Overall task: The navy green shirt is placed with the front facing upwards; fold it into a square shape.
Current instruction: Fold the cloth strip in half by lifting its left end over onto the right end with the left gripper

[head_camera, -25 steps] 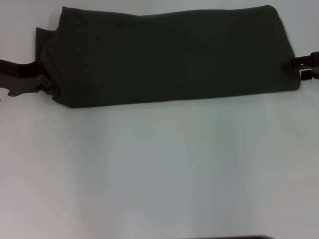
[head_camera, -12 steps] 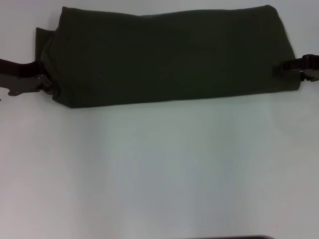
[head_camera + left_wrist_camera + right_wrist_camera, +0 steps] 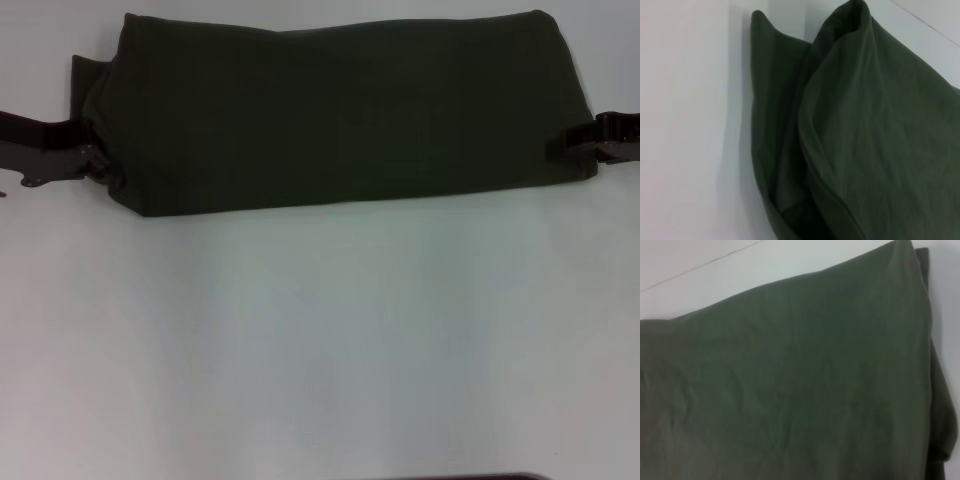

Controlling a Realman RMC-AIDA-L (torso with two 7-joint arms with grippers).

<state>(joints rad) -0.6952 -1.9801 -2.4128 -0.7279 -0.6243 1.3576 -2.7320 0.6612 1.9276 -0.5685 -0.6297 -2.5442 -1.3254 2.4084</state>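
Observation:
The navy green shirt (image 3: pixel 340 110) lies on the far part of the white table as a long folded band running left to right, plain green side up, with no lettering showing. My left gripper (image 3: pixel 92 160) is at the band's left end, touching the cloth edge. My right gripper (image 3: pixel 560 142) reaches onto the band's right end. The left wrist view shows the layered folds of the shirt (image 3: pixel 865 140) at that end, with one flap sticking out. Smooth cloth of the shirt (image 3: pixel 790 380) fills the right wrist view.
Bare white table (image 3: pixel 320 340) stretches from the shirt's near edge toward me. A thin dark strip (image 3: pixel 460 477) shows at the very bottom of the head view.
My right gripper has moved left, onto the shirt's right end. My left gripper has shifted slightly away from me along the left end. The shirt's lower corners have drawn in a little.

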